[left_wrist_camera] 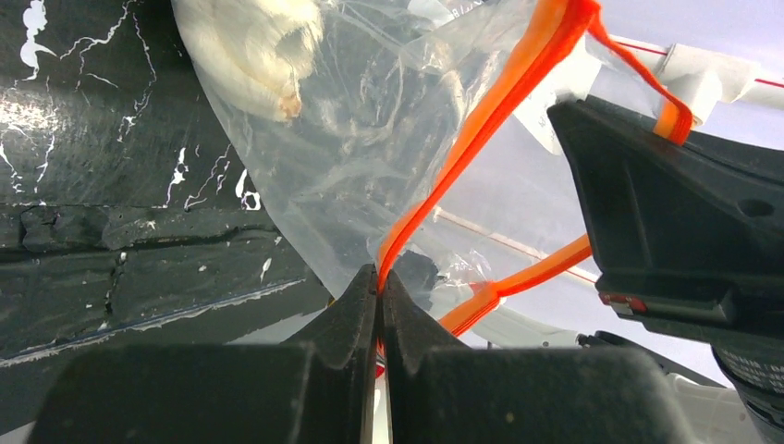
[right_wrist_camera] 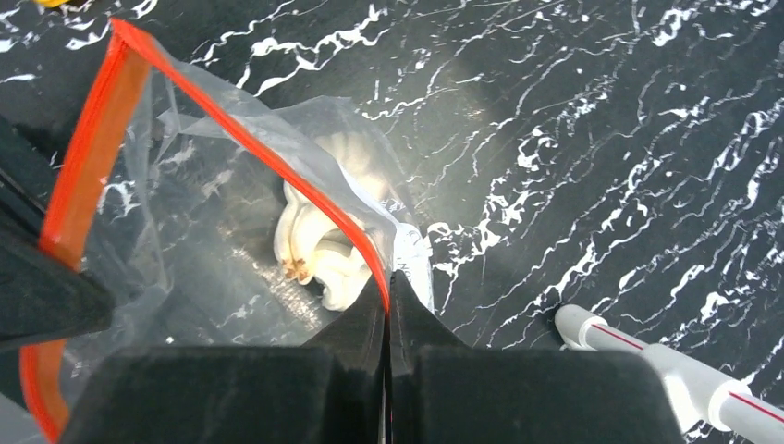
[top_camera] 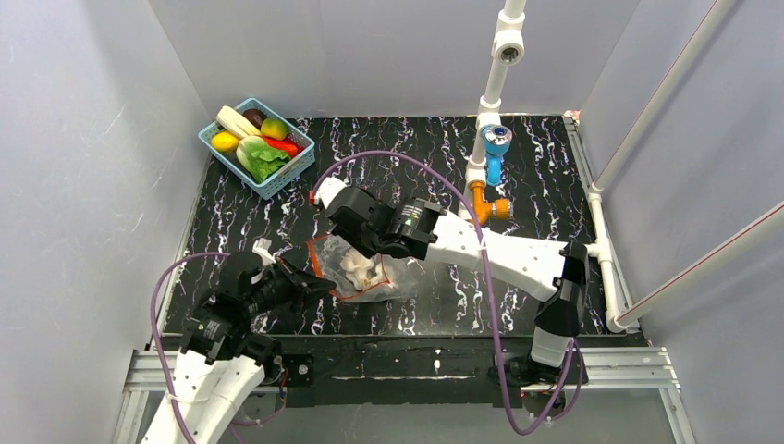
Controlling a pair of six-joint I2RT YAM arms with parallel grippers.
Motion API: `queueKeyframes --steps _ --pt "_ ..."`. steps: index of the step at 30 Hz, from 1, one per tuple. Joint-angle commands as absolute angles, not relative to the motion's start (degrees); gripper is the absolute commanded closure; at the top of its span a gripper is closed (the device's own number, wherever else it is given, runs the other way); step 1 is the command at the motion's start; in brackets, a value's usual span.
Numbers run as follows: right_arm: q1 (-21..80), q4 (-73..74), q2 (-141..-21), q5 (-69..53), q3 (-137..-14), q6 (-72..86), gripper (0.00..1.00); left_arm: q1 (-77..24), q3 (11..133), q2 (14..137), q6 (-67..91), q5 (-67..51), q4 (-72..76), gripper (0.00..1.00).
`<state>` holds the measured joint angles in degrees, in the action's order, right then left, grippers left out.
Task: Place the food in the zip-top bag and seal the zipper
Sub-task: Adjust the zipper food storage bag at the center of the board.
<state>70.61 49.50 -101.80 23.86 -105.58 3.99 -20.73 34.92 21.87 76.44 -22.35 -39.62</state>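
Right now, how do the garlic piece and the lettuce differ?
The garlic is white and lumpy; the lettuce is green and leafy. The garlic lies inside the zip-top bag; the lettuce sits in the blue basket. Neither is held: left gripper and right gripper pinch the zipper.

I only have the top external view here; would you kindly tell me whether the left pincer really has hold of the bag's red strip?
Observer: Yes. In the left wrist view the left pincer is shut on the zipper, and the strip runs up out of its fingertips.
Operator: Thank you. And the right one?
Observer: The right wrist view shows the right pincer shut on the zipper's other side. The two sides stand apart, so the mouth is open.
Operator: What is inside so far?
Observer: Only the white garlic-like piece shows inside the zip-top bag, lying on the bag's lower wall.
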Motion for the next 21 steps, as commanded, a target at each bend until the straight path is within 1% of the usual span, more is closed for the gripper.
queueKeyframes --steps 1,3,6,7,10,11,13,15,16,17,18,21 --pt "70.8 45.8 -95.0 31.8 -102.7 8.6 0.99 -20.7 39.8 23.9 71.7 -22.8 -42.8 1.00" --pt "70.9 42.2 -91.4 32.9 -99.0 8.7 0.99 -20.7 41.2 25.5 71.3 -22.8 -43.5 1.00" --pt "70.9 39.9 -87.3 32.5 -96.0 9.4 0.99 -20.7 40.5 27.6 74.3 -26.5 -38.0 1.00" --pt "70.9 39.0 -86.3 31.9 -95.1 9.6 0.99 -20.7 40.2 28.3 75.2 -27.1 -36.2 0.93" --pt "70.9 37.3 -85.1 31.5 -92.8 9.9 0.99 -20.7 40.6 28.5 74.9 -26.6 -32.5 0.59" --pt "70.8 38.0 -85.3 31.8 -93.0 10.2 0.99 -20.7 41.2 28.1 74.6 -25.9 -32.7 0.51" --pt "70.8 39.6 -85.6 32.4 -93.5 10.8 0.99 -20.7 42.7 27.4 73.2 -25.0 -33.4 0.39" --pt "70.8 39.8 -85.6 32.8 -93.1 10.9 0.99 -20.7 45.0 27.3 70.1 -24.3 -35.4 0.31" --pt "70.8 39.8 -85.5 32.9 -92.9 10.8 0.99 -20.7 46.5 27.5 68.7 -24.0 -36.8 0.20" --pt "70.7 39.8 -85.5 32.9 -92.8 10.8 0.99 -20.7 47.9 27.7 66.9 -23.8 -38.0 0.05" --pt "70.7 39.9 -85.4 32.6 -92.7 10.8 0.99 -20.7 49.3 27.9 65.3 -23.7 -39.0 0.02" --pt "70.4 39.3 -85.2 32.5 -91.8 10.9 0.99 -20.7 55.2 28.6 59.2 -20.6 -45.4 0.02"
